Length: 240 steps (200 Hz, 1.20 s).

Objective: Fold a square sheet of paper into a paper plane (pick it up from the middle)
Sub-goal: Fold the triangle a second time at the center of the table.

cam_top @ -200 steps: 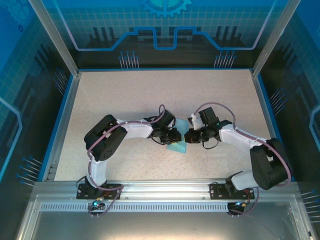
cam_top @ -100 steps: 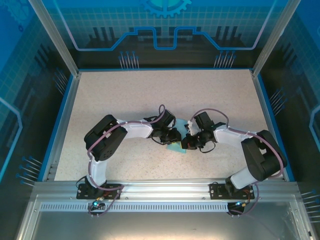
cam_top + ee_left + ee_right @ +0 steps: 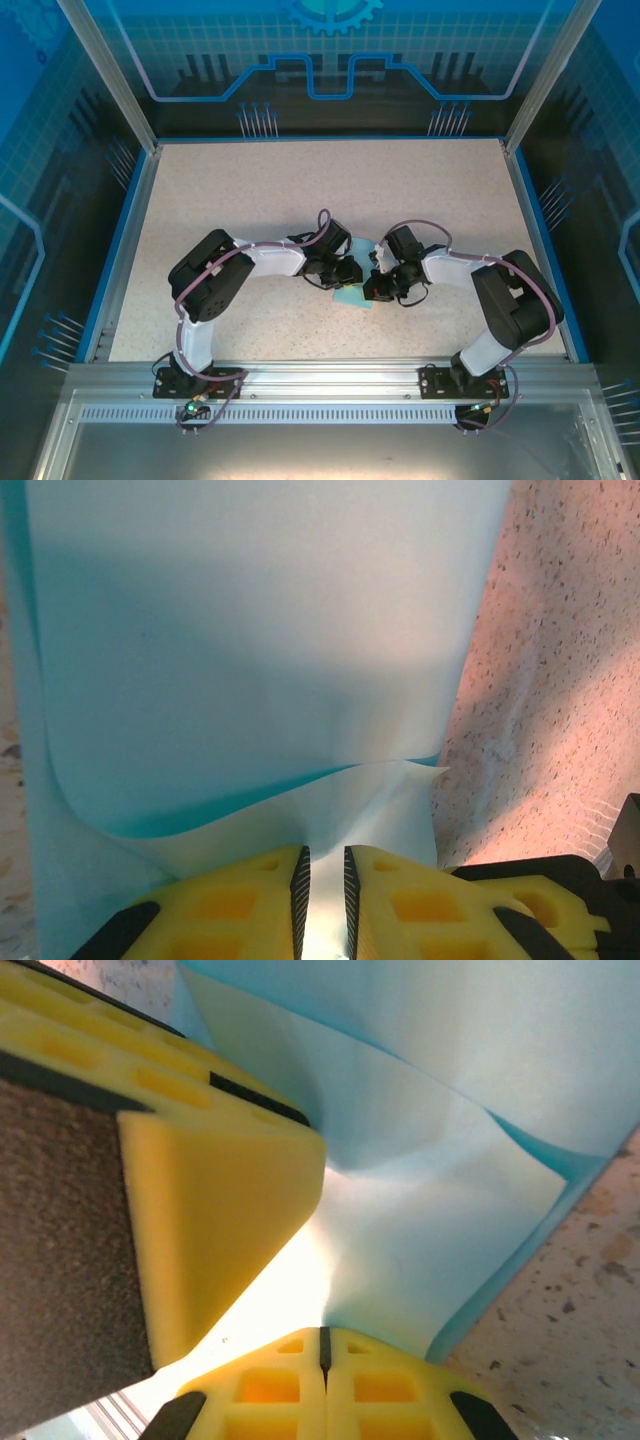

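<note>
Tabletop (image 3: 250, 190) gives you bare room all round: left gripper (image 3: 325, 885) and right gripper (image 3: 322, 1352) meet at its centre, well away from every edge. Each is at the light-blue square sheet of paper (image 3: 352, 296) there, 2 curling layers showing.

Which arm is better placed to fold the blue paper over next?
Probably the right. The right gripper is pinched shut on an edge of the square sheet of paper, ready to carry it across, while the left gripper is part open at the sheet.
</note>
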Motion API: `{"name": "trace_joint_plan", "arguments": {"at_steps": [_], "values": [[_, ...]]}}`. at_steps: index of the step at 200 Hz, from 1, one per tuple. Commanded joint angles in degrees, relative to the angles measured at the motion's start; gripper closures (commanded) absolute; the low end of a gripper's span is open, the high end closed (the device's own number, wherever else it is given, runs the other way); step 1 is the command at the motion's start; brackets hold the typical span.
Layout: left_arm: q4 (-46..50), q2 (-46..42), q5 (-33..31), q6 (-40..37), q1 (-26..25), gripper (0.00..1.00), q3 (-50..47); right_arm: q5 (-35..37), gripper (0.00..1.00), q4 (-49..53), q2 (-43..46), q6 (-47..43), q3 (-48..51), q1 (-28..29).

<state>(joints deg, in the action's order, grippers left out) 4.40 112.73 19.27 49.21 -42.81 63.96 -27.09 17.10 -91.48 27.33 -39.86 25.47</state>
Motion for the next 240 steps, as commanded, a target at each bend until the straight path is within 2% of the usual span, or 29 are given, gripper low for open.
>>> {"name": "trace_joint_plan", "arguments": {"at_steps": [1,28,70,128,240], "values": [[4.0,2.3,-1.8,-1.1,0.3,0.77,0.0,1.9,0.98,2.7,-0.6,-1.2,-0.8,0.6],[4.3,2.4,-1.8,-1.2,0.3,0.78,0.0,1.8,0.97,2.9,-0.5,-1.5,-0.6,0.4],[4.5,2.4,-2.0,-1.2,0.3,0.78,0.0,-2.4,0.95,2.5,-1.2,-1.9,-0.1,0.5],[5.0,2.1,-2.1,-1.6,0.3,0.78,0.3,1.2,0.95,6.3,-0.8,-1.8,1.8,0.5],[5.3,2.2,-2.4,-1.6,0.3,0.79,0.5,1.3,0.93,7.9,1.7,0.4,4.4,0.0]]}}
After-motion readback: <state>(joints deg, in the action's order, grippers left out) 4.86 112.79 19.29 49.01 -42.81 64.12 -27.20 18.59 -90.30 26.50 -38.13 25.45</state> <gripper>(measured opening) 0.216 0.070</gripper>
